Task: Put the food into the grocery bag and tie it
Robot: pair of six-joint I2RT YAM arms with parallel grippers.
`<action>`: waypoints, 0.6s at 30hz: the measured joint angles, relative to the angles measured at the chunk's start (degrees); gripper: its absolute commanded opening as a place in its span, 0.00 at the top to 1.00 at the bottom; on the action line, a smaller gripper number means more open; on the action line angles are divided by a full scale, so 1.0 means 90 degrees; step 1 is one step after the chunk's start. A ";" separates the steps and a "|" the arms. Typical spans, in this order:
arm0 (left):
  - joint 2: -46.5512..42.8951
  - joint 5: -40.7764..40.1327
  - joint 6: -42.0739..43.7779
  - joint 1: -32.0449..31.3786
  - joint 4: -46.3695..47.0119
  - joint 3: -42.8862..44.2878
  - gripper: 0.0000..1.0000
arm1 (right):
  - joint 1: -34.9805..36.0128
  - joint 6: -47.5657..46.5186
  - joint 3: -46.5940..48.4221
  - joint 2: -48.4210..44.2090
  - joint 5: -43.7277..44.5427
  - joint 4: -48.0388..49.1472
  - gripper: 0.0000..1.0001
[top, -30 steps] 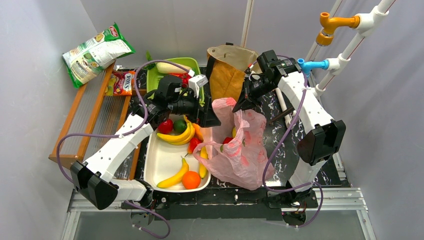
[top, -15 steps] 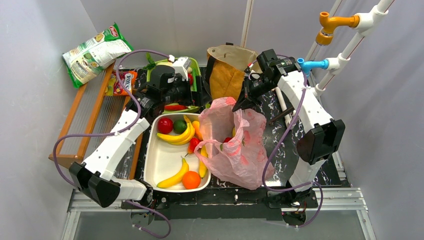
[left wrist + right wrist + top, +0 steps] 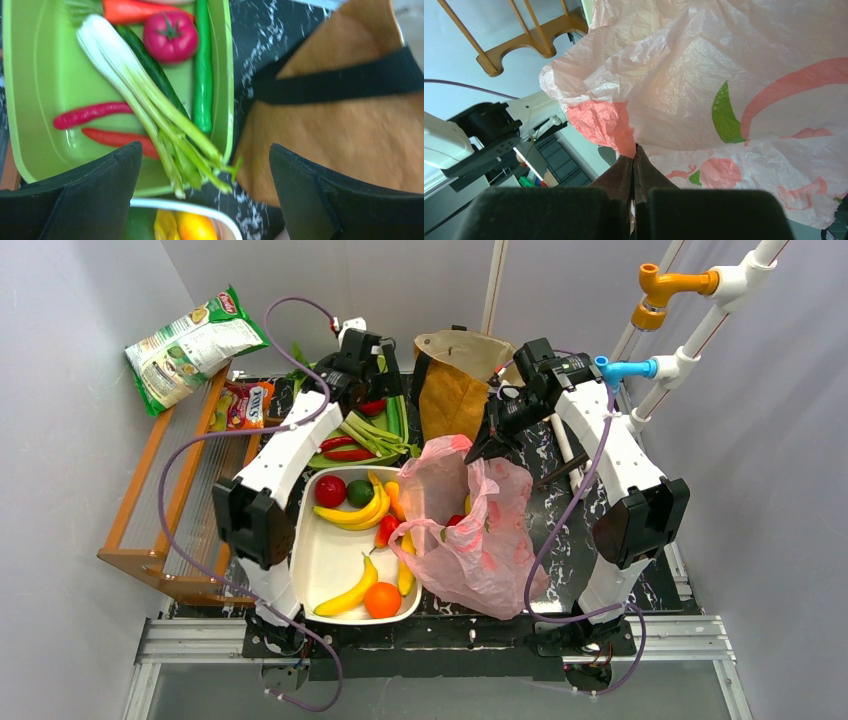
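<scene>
The pink grocery bag [image 3: 480,540] stands open on the dark table, with a red piece [image 3: 455,520] of food showing inside. My right gripper [image 3: 488,448] is shut on the bag's back rim; in the right wrist view the gripper [image 3: 635,150] pinches the thin plastic of the bag [image 3: 724,65]. More food lies in the white tray [image 3: 305,570] left of the bag: bananas [image 3: 352,512], a red fruit [image 3: 330,490], a green fruit [image 3: 359,492] and an orange [image 3: 382,600]. My left gripper [image 3: 372,368] [image 3: 203,147] hangs open and empty above the green tray.
A green tray [image 3: 396,412] [image 3: 30,100] of leeks, chillies and a tomato sits behind the white tray. A brown paper bag [image 3: 455,390] [image 3: 350,125] stands beside it. A crisp packet [image 3: 190,345] and wooden rack [image 3: 170,500] are at left; white pipes [image 3: 680,350] are at right.
My left arm has drawn away from the bag's mouth and swung back over the green tray, still open. The right gripper has kept its hold on the bag.
</scene>
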 measured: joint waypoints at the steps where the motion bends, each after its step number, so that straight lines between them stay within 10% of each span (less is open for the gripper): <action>1: 0.0270 -0.0143 0.0019 0.0019 -0.0036 0.0294 0.02 | 0.0000 -0.0012 0.0002 0.0000 -0.0005 0.0000 0.99; 18: 0.2334 -0.0505 0.0430 0.0721 -0.0197 0.1807 0.02 | -0.0012 -0.0216 0.0219 0.0112 -0.0002 -0.0233 0.99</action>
